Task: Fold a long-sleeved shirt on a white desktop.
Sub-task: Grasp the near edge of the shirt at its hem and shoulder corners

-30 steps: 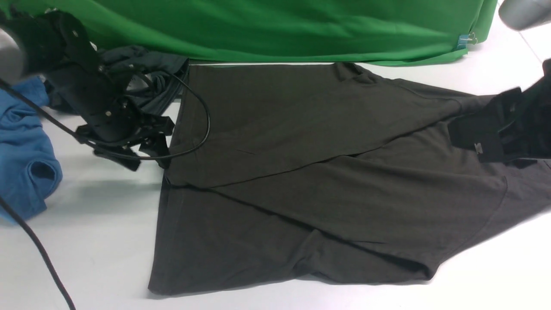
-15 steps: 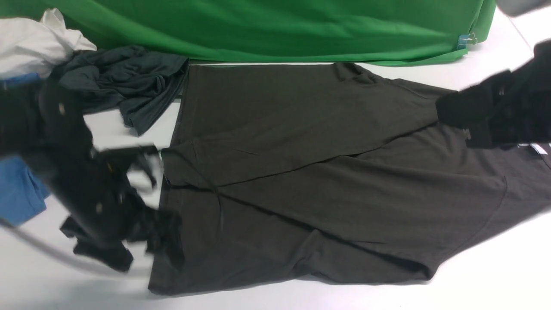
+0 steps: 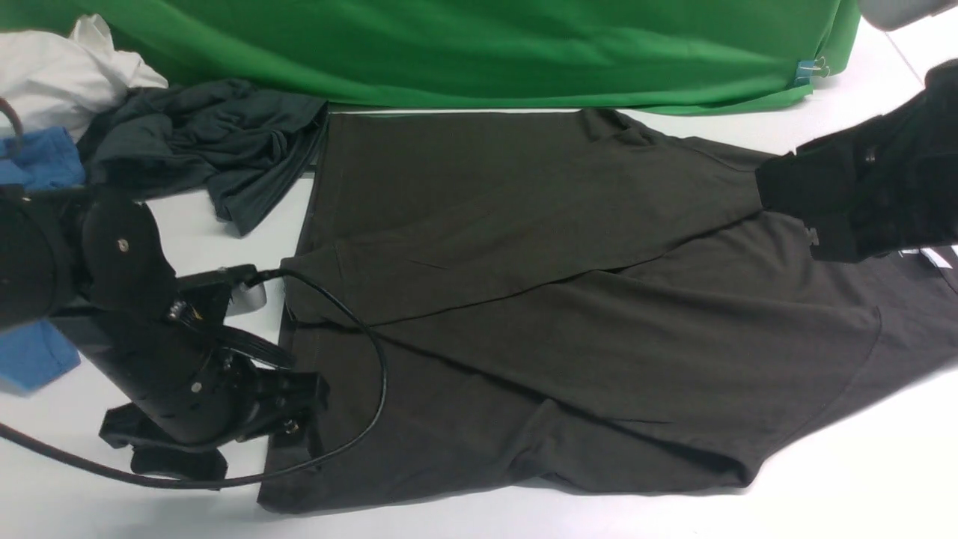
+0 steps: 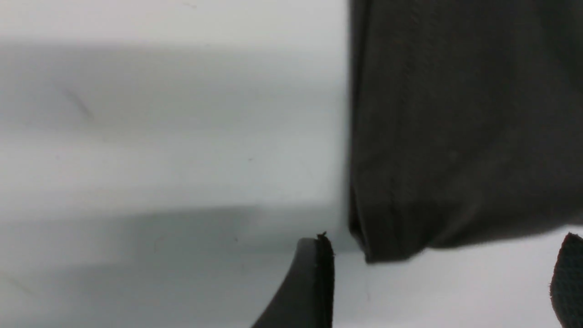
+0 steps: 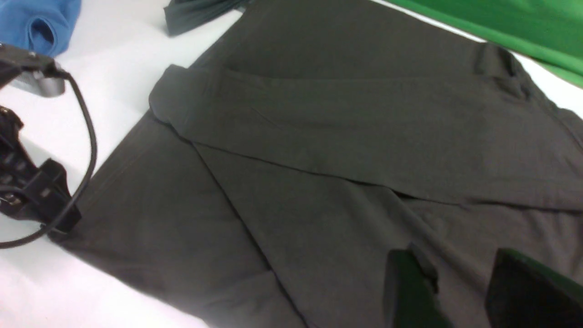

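Lying flat: matte knit long-sleeved shirt (image 3: 524, 299), smooth white desktop (image 3: 823, 486); left claw (image 4: 444, 273) wide, right claw (image 5: 457, 273) narrower.

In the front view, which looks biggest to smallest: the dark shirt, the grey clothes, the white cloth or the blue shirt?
1. Long-sleeved shirt, by far.
2. Grey garment.
3. White cloth and blue shirt: unsure, the left arm hides much of the blue one.

One long-sleeved shirt (image 3: 524, 299), three other garments (image 3: 202, 142) (image 3: 37, 161) (image 3: 60, 75), two end effectors (image 3: 239, 442) (image 3: 804, 213)
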`<control>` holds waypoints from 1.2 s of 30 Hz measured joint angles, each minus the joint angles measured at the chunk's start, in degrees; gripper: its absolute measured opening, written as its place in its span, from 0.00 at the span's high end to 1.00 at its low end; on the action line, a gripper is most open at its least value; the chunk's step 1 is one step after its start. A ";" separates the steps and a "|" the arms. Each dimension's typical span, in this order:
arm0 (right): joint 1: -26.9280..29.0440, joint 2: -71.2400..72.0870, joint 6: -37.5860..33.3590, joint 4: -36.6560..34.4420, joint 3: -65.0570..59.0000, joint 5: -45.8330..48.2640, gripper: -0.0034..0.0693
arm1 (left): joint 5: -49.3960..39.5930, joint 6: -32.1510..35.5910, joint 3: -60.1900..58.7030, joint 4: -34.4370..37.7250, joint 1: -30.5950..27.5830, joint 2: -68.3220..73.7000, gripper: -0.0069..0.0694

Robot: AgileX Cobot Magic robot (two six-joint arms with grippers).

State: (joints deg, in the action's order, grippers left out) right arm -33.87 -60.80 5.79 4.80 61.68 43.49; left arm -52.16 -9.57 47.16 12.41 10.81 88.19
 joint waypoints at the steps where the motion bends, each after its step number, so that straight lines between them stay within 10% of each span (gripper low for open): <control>1: 0.00 0.00 0.00 0.00 0.00 0.18 0.62 | 0.42 -0.04 -0.43 0.72 -0.02 0.69 0.03; 9: 0.00 0.00 -0.07 0.00 0.00 0.79 0.62 | 4.83 2.22 -3.49 3.96 -0.25 5.53 0.16; 20: 0.00 0.00 -13.08 0.06 -0.92 6.62 0.62 | 13.66 9.57 -3.61 4.01 -0.57 6.16 0.84; 36: 0.00 0.00 -16.41 0.06 -8.12 4.95 0.62 | 14.06 12.47 -4.80 3.99 -0.57 2.53 0.86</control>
State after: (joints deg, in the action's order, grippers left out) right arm -33.87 -60.80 -10.62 4.86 53.56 48.44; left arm -38.11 2.90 42.35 16.40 10.24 90.73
